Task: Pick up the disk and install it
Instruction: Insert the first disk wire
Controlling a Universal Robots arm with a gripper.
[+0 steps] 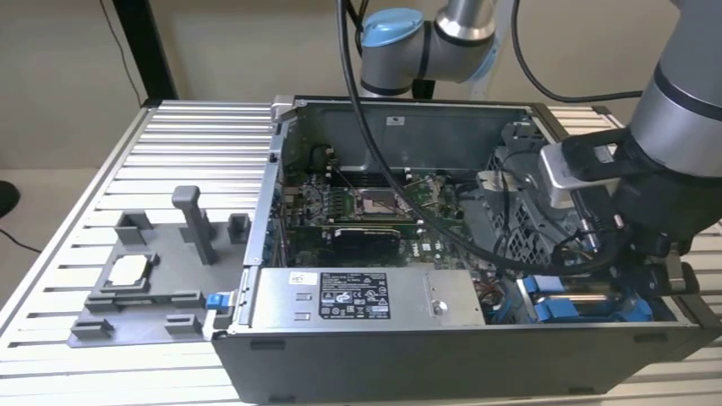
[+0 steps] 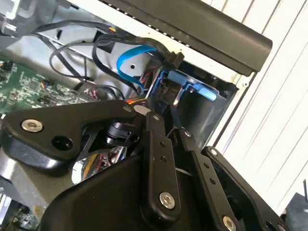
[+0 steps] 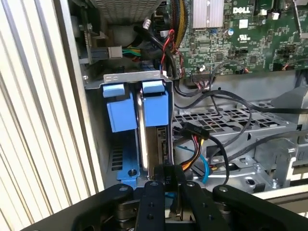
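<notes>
Jaws pinching together on end of disk (image 3: 155, 120). Gripper (image 3: 166, 177) reaching down into corner of computer case (image 1: 451, 364). Disk standing on edge in slot, right beside other blue holder (image 3: 120, 113), green board (image 3: 240, 43) lying farther in.

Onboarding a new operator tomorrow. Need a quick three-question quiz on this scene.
1. True or false: the computer case is open, with its inside on show.
2. Where is the gripper? A) at the grey tray B) at the drive bay C) outside the case, over the table
3. Fill in: the disk sits in a ___ plastic carrier.
Key: 1 true; 2 B; 3 blue.
</notes>
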